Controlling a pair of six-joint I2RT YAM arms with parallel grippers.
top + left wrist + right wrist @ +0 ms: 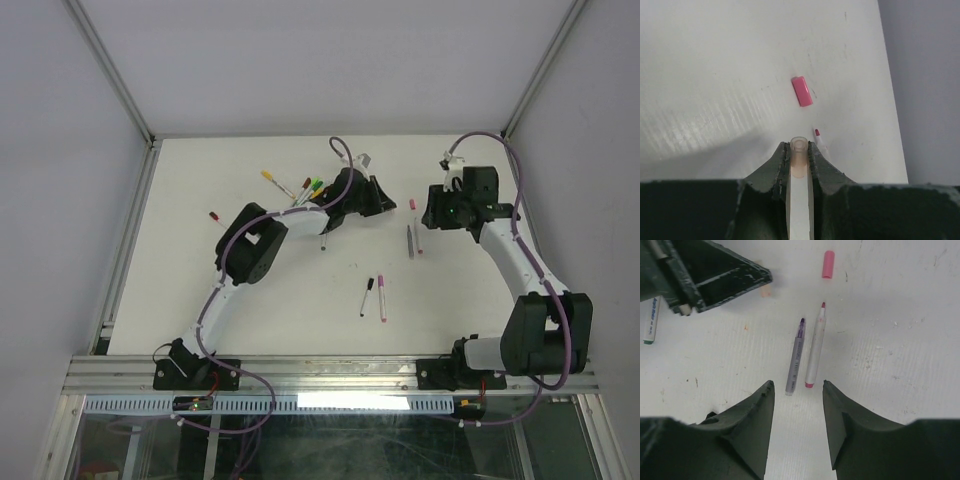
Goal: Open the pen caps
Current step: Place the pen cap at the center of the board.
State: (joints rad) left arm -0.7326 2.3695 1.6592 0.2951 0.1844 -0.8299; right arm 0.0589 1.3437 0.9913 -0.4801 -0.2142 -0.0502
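Bench (250,320): white, walled on three sides, with your two arms bolted along its near edge.
Left arm (255,245): you have it reaching from the near left corner up and across towards the middle of the far edge. The elbow is bent and the wrist is turned to the right.
Right arm (520,270): it rises from the near right corner and bends back leftward, so your two hands face each other, near but apart.
Left hand (799,150): narrow, clamped on a short, pale peach pen cap whose end pokes just past the fingertips.
Right hand (797,387): its fingers stand apart with nothing between them, hovering over two pens.
Pen cluster (305,188): yellow, red, green and orange ends are fanned out just beside your left forearm, partly hidden by it.
Black pen (367,296) and magenta pen (381,298): they lie side by side mid-bench, too small to tell whether they are capped.
Grey pen (796,357): its purple tip is bare, and it lies just beside the pink pen (815,345), whose tip is also bare.
Pink cap (828,264): it is off, lying alone just beyond the pink pen's tip.
Red stub (213,216): it sits alone towards the left edge. You cannot tell whether it is a cap or a short pen.
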